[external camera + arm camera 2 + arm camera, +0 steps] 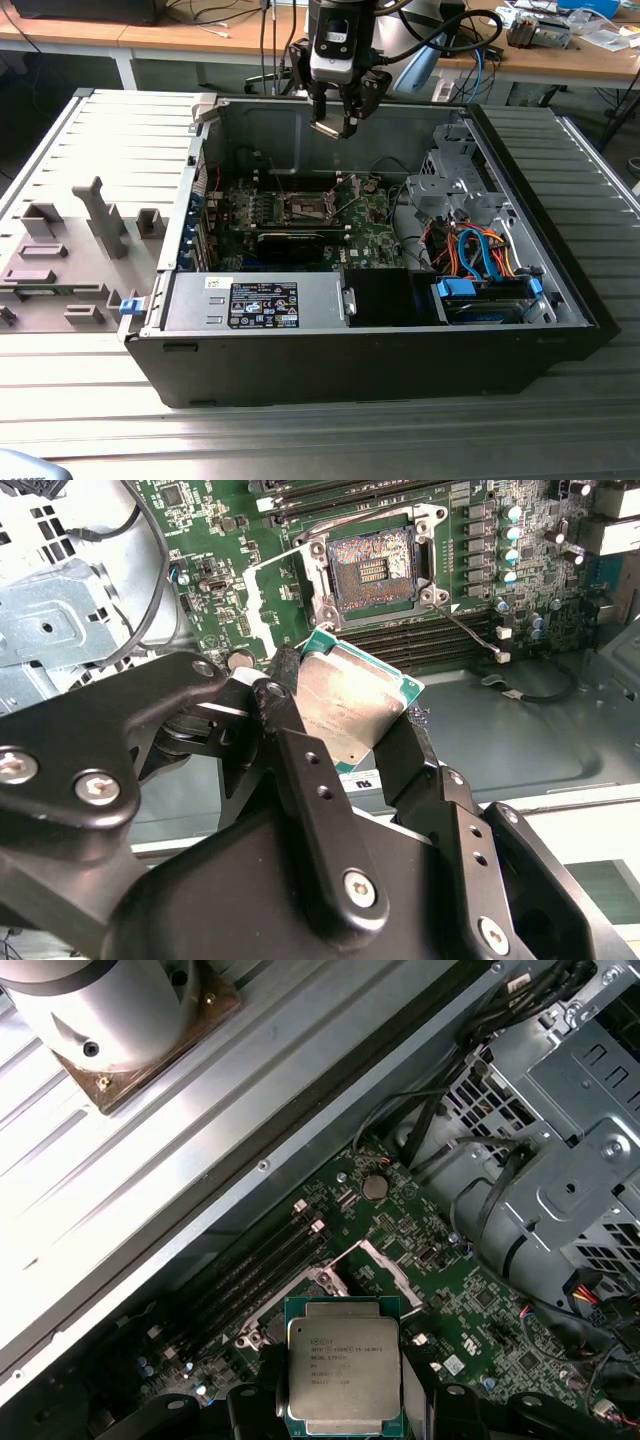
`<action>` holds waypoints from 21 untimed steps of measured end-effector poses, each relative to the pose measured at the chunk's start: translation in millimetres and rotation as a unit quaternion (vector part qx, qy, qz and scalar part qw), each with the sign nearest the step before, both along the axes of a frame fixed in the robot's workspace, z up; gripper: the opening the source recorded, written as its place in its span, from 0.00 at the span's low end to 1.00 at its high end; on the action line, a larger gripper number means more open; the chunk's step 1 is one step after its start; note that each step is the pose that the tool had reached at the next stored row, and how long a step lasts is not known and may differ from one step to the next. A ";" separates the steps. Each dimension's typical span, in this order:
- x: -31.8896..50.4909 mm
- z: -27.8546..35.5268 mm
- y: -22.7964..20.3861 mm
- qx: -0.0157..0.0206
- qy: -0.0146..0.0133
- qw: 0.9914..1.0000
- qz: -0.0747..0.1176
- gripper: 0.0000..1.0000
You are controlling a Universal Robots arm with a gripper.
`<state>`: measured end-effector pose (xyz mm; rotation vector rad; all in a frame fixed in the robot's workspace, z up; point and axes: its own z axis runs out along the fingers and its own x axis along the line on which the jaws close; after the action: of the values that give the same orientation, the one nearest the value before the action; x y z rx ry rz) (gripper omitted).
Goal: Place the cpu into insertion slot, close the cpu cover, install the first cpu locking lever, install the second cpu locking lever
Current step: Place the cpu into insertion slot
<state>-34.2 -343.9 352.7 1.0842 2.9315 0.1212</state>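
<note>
A: Above the open case (400, 350), exterior view: our gripper (335, 124) pinches the cpu (324, 127), well clear of the insertion slot (305, 208).
B: Second wrist view: we see the insertion slot (370, 570) bare. First wrist view: cpu (343, 1365) unseated; by our reckoning, the insertion remains.

Ribbed metal tabletop (300, 440), carrying open black computer case (380, 370) at frame centre, grey plastic fixtures (100, 215) at middle left.

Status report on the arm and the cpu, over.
Pincer shut on cpu, above the open case. Insertion slot uncovered, empty. Nothing between them.
</note>
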 end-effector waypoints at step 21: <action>0.0 0.0 0.0 -0.001 0.000 1.000 -0.017 0.55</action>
<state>-34.2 -343.9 352.7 1.1327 2.9109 0.1171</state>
